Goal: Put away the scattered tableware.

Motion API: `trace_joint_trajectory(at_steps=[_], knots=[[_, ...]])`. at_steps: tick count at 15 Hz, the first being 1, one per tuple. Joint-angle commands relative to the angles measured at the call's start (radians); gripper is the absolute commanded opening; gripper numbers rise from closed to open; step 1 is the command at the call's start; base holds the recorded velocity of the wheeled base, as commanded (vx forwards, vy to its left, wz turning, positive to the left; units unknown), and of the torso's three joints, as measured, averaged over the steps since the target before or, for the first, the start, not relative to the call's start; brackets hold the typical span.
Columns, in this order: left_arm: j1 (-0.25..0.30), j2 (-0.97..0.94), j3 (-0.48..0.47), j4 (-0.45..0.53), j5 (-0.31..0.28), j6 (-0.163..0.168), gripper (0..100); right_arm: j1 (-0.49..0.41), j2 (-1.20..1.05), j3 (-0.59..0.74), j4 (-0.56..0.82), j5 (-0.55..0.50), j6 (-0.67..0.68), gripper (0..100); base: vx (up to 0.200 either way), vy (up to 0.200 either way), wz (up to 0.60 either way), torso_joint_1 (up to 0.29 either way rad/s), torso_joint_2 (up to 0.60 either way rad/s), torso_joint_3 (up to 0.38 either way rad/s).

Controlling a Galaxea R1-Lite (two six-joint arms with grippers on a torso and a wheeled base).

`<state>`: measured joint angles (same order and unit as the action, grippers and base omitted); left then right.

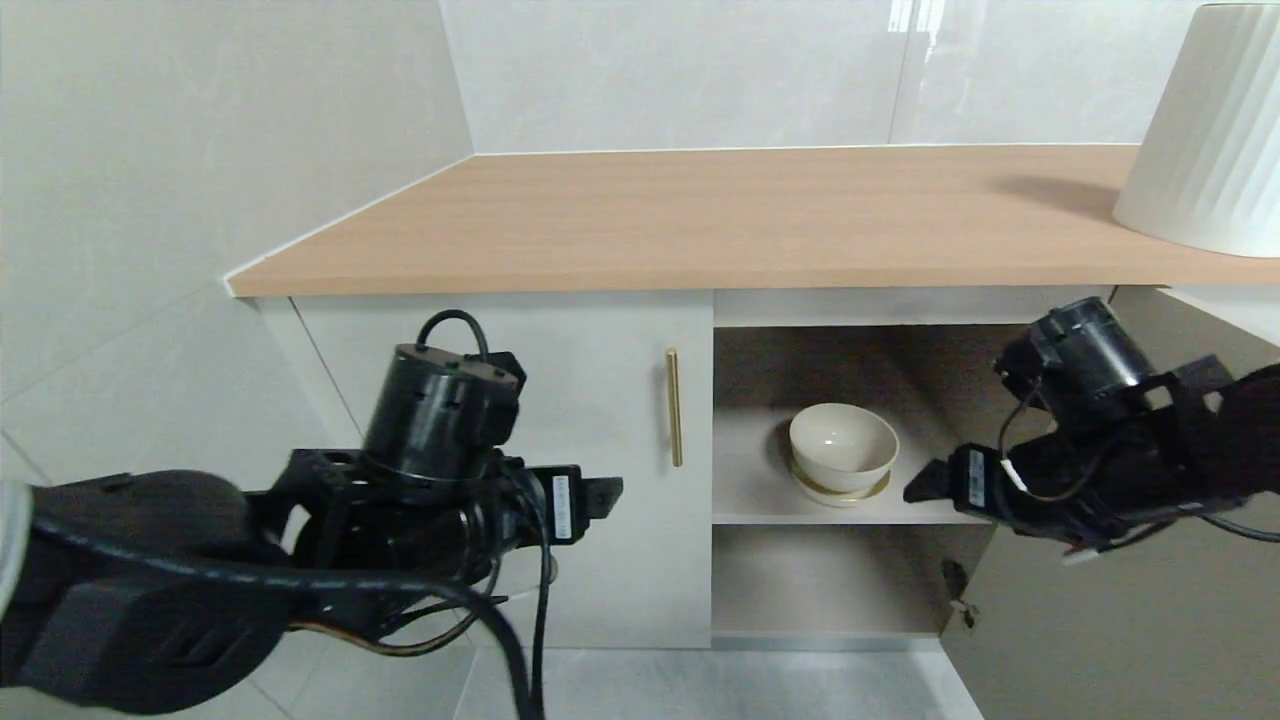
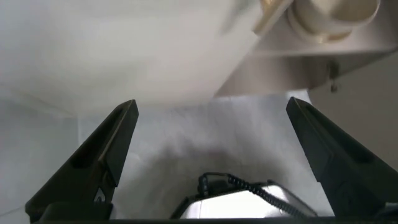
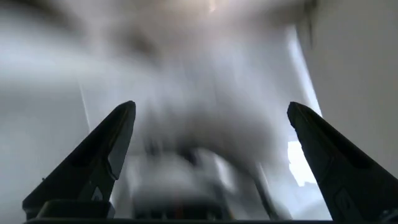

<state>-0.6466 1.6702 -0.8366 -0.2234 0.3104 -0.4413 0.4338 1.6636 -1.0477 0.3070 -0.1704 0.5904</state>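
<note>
A cream bowl (image 1: 842, 445) sits on a small plate (image 1: 838, 491) on the middle shelf (image 1: 750, 495) of the open cabinet compartment. The bowl (image 2: 333, 15) also appears far off in the left wrist view. My left gripper (image 1: 603, 494) hangs in front of the closed cabinet door, left of the gold handle (image 1: 673, 407). Its fingers are spread wide with nothing between them (image 2: 211, 109). My right gripper (image 1: 922, 484) is at the right side of the open compartment, just right of the bowl and apart from it. It stands open and empty (image 3: 211, 109).
The wooden countertop (image 1: 720, 215) carries a white ribbed lampshade (image 1: 1210, 130) at the far right. The right cabinet door (image 1: 1110, 620) stands swung open beneath my right arm. A lower shelf space (image 1: 820, 580) lies under the bowl. Wall tiles close in on the left.
</note>
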Motion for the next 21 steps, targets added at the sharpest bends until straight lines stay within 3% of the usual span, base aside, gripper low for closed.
trace_joint_trajectory(at_steps=[1,4,7,12,21], knots=[[0.012,-0.198,0.103,0.042,-0.008,0.003,100,0.082,-0.185,0.067,0.063,0.02,-0.031,100,0.0,0.0,0.0,0.0,0.0,0.0],[-0.008,-0.319,0.185,0.13,-0.024,0.003,100,0.123,-0.225,0.15,0.058,-0.001,-0.034,100,0.0,0.0,0.0,0.0,0.0,0.0],[-0.008,-0.32,0.223,0.134,-0.024,-0.005,100,0.123,-0.223,0.146,0.058,-0.003,-0.034,100,-0.133,0.0,0.0,0.005,0.0,0.002],[-0.042,-0.299,0.237,0.133,-0.021,-0.027,100,0.123,-0.222,0.15,0.058,-0.003,-0.034,100,-0.2,0.0,0.0,0.003,0.0,0.001],[-0.042,-0.303,0.237,0.131,-0.016,-0.027,100,0.128,-0.22,0.152,0.058,0.0,-0.032,100,-0.2,0.0,0.0,0.001,0.0,0.001]])
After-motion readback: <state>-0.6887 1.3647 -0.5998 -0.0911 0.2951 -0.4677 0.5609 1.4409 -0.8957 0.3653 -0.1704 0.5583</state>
